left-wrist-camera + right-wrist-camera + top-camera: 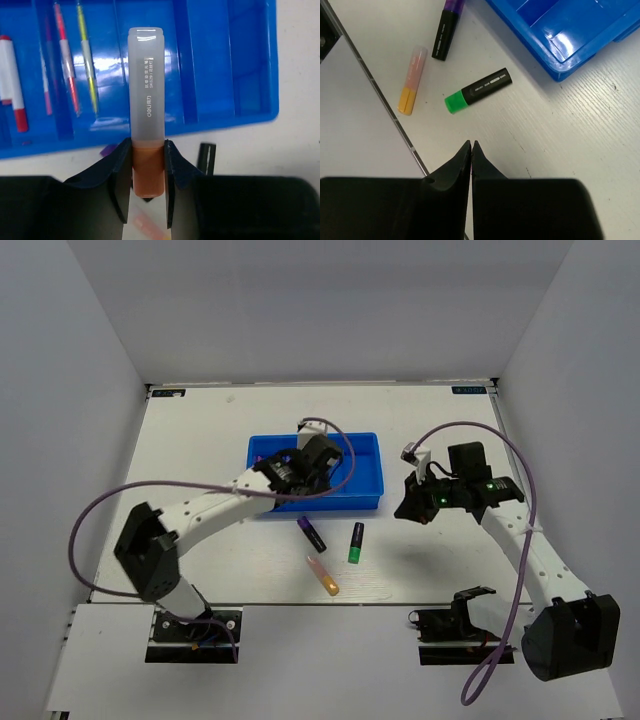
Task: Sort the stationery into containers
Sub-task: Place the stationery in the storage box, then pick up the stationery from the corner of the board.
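Observation:
My left gripper (146, 165) is shut on the orange highlighter (146, 107) and holds it above the blue tray (260, 114), its clear body over a middle compartment. In the top view the left gripper (305, 462) hovers over the tray (365, 490). The tray's left compartments hold the white pen with red cap (12, 85), a pink pen (66, 55) and a yellow pen (87, 60). My right gripper (471, 146) is shut and empty, right of the tray (418, 508). The green/black highlighter (477, 90), purple/black highlighter (446, 30) and pink/orange highlighter (412, 80) lie on the table.
The three loose highlighters lie in front of the tray: purple/black (311, 534), green/black (355, 542), pink/orange (323, 575). The table's near edge (385, 107) runs just beyond them. White walls enclose the table on three sides.

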You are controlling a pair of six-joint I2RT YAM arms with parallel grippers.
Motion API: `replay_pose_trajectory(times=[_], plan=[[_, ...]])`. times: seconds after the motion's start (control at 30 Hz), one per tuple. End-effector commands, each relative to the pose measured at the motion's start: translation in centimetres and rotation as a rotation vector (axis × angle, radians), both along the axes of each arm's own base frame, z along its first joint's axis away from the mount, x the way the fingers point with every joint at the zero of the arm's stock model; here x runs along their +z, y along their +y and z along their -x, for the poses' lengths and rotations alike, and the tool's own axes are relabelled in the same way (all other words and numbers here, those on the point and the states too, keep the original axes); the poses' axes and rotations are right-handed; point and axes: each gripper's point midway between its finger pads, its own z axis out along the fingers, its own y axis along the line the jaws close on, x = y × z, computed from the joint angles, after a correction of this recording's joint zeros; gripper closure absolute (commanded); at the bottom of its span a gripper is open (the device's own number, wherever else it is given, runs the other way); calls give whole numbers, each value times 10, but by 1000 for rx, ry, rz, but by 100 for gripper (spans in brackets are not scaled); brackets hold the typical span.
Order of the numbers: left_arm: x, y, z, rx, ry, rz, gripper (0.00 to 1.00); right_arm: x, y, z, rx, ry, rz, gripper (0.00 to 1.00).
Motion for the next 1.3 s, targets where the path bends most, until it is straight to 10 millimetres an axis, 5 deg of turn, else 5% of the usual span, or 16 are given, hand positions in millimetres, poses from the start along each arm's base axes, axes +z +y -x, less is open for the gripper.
replay_pose_trajectory(times=[0.0, 0.07, 0.3, 0.47, 0.63, 0.77, 0.87, 0.9, 0.93, 1.0, 1.03, 1.1, 1.13, 1.2, 1.23, 1.27], plan=[[-3, -39, -30, -91, 36, 76, 100, -3, 0, 3, 28, -28, -6, 96], [5, -45, -47, -79, 23, 92, 100, -8, -2, 4, 18, -21, 2, 95], [-27, -49, -83, -29, 82, 82, 84, -19, -1, 17, 62, 4, -7, 41], [-44, -38, -92, 10, 117, 70, 55, -17, 2, 22, 96, 0, -20, 41], [-45, -39, -92, 5, 126, 72, 42, -6, 10, 20, 141, -14, -61, 40], [-16, -47, -84, -21, 93, 111, 41, -3, 27, 29, 227, 21, -108, 43], [-3, -45, -70, -28, 58, 82, 44, -11, 43, 40, 311, 34, -96, 46], [28, -38, -63, -31, 3, 113, 47, -12, 48, 38, 320, 24, -91, 46], [28, -37, -49, -49, -2, 95, 57, -19, 57, 48, 366, 34, -59, 46], [57, -8, -28, -13, -69, 85, 70, -27, 64, 43, 358, 15, -8, 47], [52, 9, -11, -10, -63, 62, 80, -35, 77, 57, 419, 37, 17, 47], [64, 39, 11, 40, -92, 52, 83, -42, 86, 47, 365, 15, 70, 49], [42, 62, 32, 52, -74, 19, 83, -53, 97, 60, 387, 64, 97, 49], [52, 90, 56, 93, -114, 65, 58, -62, 111, 54, 358, 32, 134, 47], [13, 102, 74, 88, -61, 6, 40, -65, 123, 59, 359, 38, 137, 47], [0, 118, 87, 96, -26, -46, 33, -74, 126, 53, 325, 31, 176, 47]])
